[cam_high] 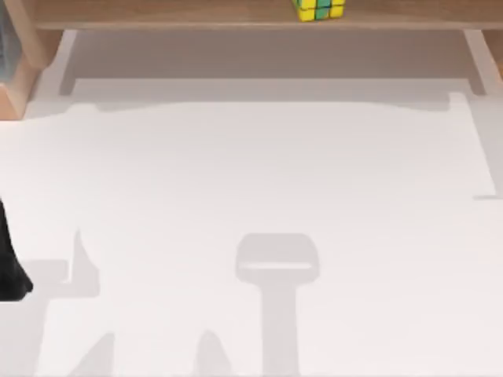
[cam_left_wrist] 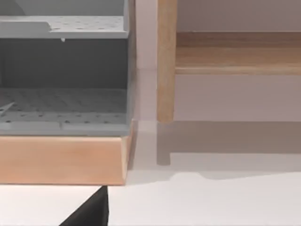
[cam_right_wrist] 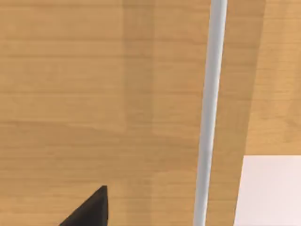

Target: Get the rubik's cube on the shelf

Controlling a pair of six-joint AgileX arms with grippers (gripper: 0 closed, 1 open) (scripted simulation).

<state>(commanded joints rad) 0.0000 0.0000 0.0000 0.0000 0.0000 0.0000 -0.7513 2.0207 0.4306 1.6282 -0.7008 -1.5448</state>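
rubik's cube (cam_high: pixel 319 9) sitting on the shelf (cam_high: pixel 196 12) at 12 o'clock, my left arm (cam_high: pixel 11 263) parked at 9 o'clock table (cam_high: pixel 259 173) edge, can't tell either pincer's state

Open tabletop (cam_high: pixel 259 173) before the shelf (cam_high: pixel 157 12)

setting: rendered simulation of a tabletop workstation, not a lived-in room. evidence: flat, unmarked white tabletop (cam_high: pixel 259 173) with soft-edged shadows and no clutter; long light-brown wooden shelf (cam_high: pixel 196 12) on plain wooden side supports along the far edge; a grey unit with perforated panels (cam_left_wrist: pixel 63 70) set on a wooden base at the table's left, seen from the left wrist view; uniform wood grain and a thin pale grey rod (cam_right_wrist: pixel 209 113) in the right wrist view. surfaces clean, textures uniform throughout.
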